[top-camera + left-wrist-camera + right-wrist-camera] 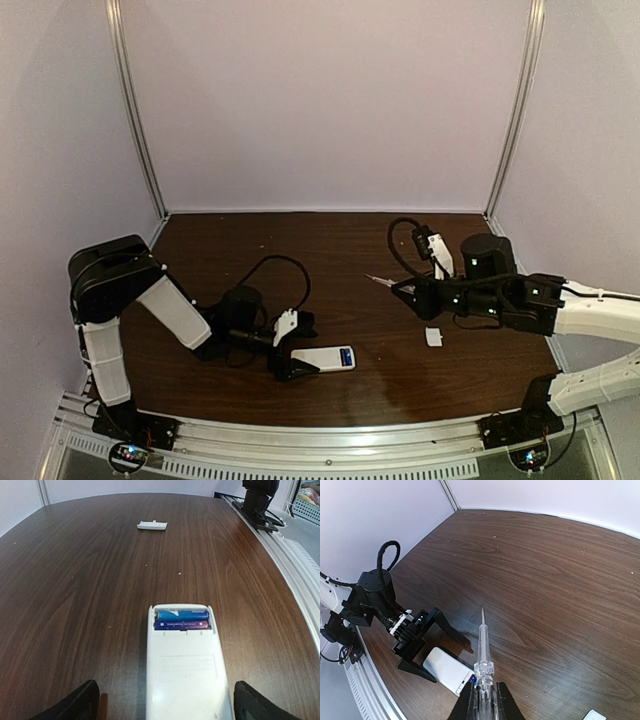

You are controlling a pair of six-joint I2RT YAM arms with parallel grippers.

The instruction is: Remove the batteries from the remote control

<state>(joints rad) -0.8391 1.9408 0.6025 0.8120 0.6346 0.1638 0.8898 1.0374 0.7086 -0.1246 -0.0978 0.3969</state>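
Inspecting the remote (323, 358) found it flat on the table (250, 240), near the front edge and left of centre. Its compartment was uncovered, with both batteries (182, 620) seated side by side at the right end. The cover (433, 337) lay well apart, to the right.

The left gripper (293, 348) straddled the remote's left end, fingers spread wide and clear of its sides. The right gripper (484, 704) was clamped on the screwdriver (482, 645), raised above the table with the tip aimed left toward the remote.

Risks judged:
- With the remote unclamped, any prying would likely skid or spin it.
- A slipping tip could gouge the casing or the springs.
- A battery popped free could roll toward the front edge.
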